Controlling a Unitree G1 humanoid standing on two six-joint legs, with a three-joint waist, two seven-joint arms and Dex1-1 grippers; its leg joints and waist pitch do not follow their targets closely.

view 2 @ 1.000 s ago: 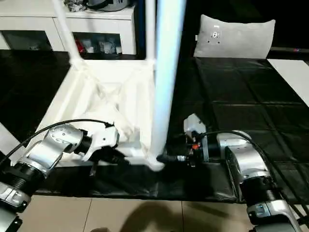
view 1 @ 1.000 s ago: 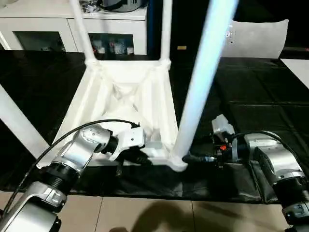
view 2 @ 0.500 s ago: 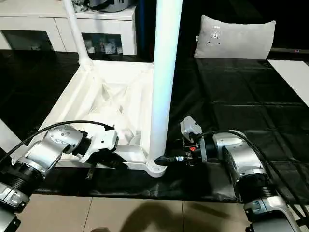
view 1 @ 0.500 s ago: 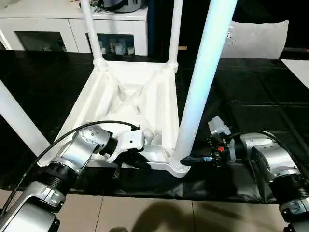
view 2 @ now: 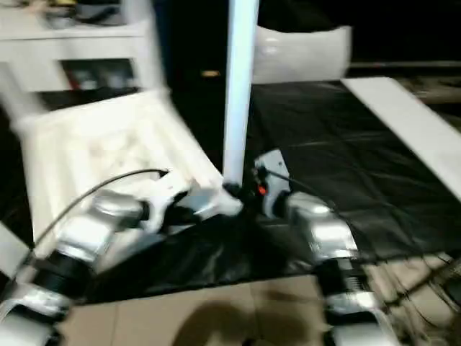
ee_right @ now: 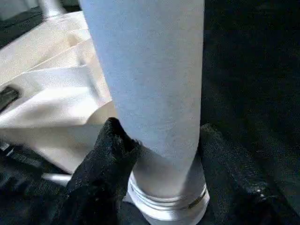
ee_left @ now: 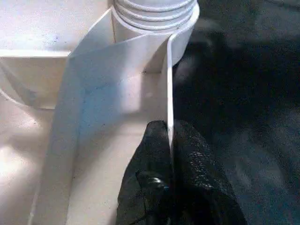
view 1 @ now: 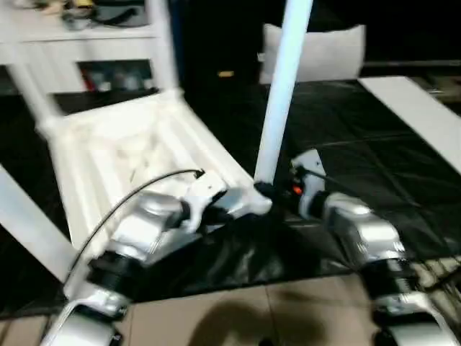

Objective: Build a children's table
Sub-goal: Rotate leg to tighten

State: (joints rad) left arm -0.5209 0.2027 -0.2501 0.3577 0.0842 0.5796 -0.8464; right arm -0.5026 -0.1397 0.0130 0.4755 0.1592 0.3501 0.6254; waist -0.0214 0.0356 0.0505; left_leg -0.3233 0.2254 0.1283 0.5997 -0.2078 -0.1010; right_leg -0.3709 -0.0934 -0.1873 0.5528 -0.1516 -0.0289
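The white plastic tabletop (view 1: 122,155) lies upside down on a black sheet (view 1: 374,144), its ribbed underside facing up. Legs stand up from its corner sockets: one near leg (view 1: 282,86) rises tall from the corner closest to me, and another leg (view 1: 32,97) rises at the far left corner.

My left gripper (ee_left: 171,154) is clenched on the thin upright side wall of the tabletop, one black finger on each face of the wall, just short of the near corner socket (ee_left: 154,18). The ringed base of the leg sits in that socket.

My right gripper (ee_right: 159,154) is wrapped around the bottom of the near leg, just above its ringed end. One black finger (ee_right: 105,154) presses one side and the other finger presses the opposite side, so I am grasping the leg.

Beyond the tabletop stands a white cabinet (view 1: 79,58) with glass doors. A grey cushion (view 1: 324,50) rests at the far edge of the sheet. A pale tiled floor (view 1: 238,317) lies nearest me.
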